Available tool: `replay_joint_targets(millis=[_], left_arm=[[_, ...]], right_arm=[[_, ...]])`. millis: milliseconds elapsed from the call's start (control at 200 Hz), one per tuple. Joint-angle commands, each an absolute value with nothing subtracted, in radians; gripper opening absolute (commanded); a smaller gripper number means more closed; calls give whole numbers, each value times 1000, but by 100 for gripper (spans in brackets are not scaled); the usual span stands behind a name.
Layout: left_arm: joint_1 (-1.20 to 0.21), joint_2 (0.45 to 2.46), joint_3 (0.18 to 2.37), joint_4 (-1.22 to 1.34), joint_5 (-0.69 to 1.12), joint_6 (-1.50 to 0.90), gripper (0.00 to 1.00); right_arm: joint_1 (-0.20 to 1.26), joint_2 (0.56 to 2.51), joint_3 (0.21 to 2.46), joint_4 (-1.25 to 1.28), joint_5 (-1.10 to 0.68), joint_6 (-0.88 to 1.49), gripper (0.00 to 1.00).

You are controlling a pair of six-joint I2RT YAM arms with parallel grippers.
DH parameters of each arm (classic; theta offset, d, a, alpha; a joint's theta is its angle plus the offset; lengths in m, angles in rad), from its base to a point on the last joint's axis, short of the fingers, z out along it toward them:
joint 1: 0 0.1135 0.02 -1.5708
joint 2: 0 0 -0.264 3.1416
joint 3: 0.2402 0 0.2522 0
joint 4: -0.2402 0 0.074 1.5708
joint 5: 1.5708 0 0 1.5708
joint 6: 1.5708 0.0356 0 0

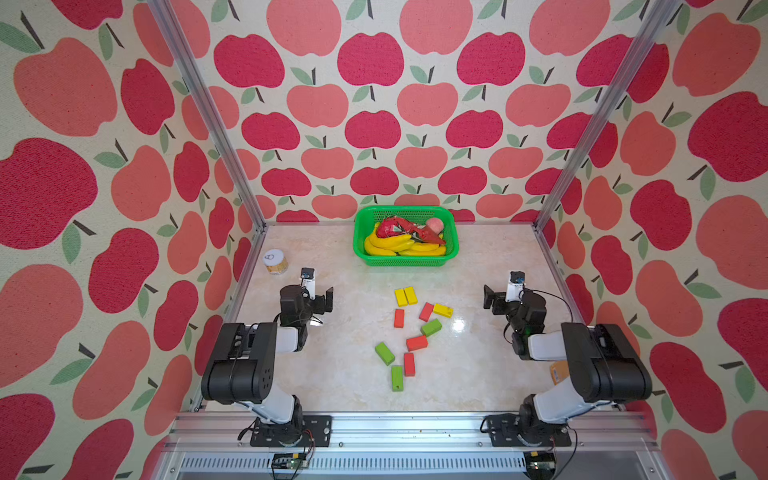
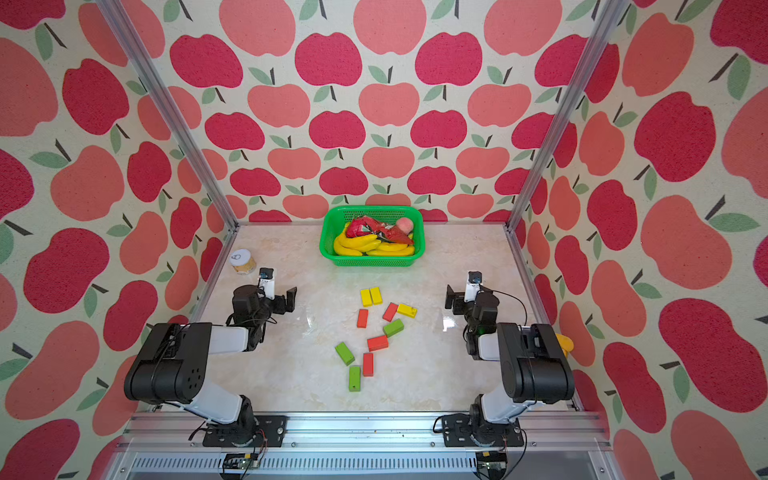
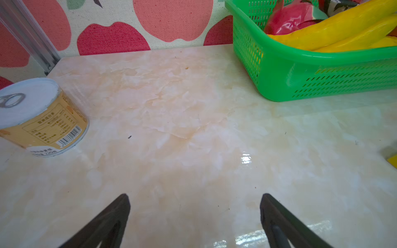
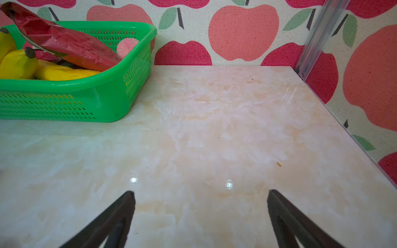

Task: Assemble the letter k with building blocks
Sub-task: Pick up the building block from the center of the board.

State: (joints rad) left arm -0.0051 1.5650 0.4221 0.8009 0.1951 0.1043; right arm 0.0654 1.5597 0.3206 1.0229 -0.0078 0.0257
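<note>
Several building blocks lie scattered flat on the marble table between the arms in both top views. Two yellow blocks [image 1: 405, 296] lie side by side at the far end of the group, with a third yellow block [image 1: 443, 310] to their right. Red blocks [image 1: 416, 343] and green blocks [image 1: 385, 353] are spread nearer the front. My left gripper [image 1: 321, 302] hangs open to the left of the group, apart from every block. My right gripper [image 1: 492, 300] hangs open to the right of it. Both wrist views show only bare table between the wide fingers of the left gripper [image 3: 194, 196] and the right gripper [image 4: 200, 192].
A green basket [image 1: 405, 261] with toy bananas, a red packet and a pink ball stands at the back centre. A small can [image 1: 275, 262] stands at the back left, close to the left arm. Metal frame posts and patterned walls enclose the table.
</note>
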Motion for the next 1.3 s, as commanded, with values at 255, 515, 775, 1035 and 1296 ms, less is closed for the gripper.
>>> replay_joint_targets(millis=[255,515,775,1035,1296], left_arm=[[1,1565,429,795,214,112,98],[14,1565,431,793,230,104,98],[8,1563,430,794,226,111,98],[-52,1394,439,636,142,137,95],[-191,1259,472,533,-92,125,92]], right_arm=[[75,1551,308,1040,7,10,99],[64,1549,318,1022,-11,18,99],[58,1545,316,1019,-32,17,99],[60,1510,318,990,-44,7,99],[179,1355,409,663,64,-36,99]])
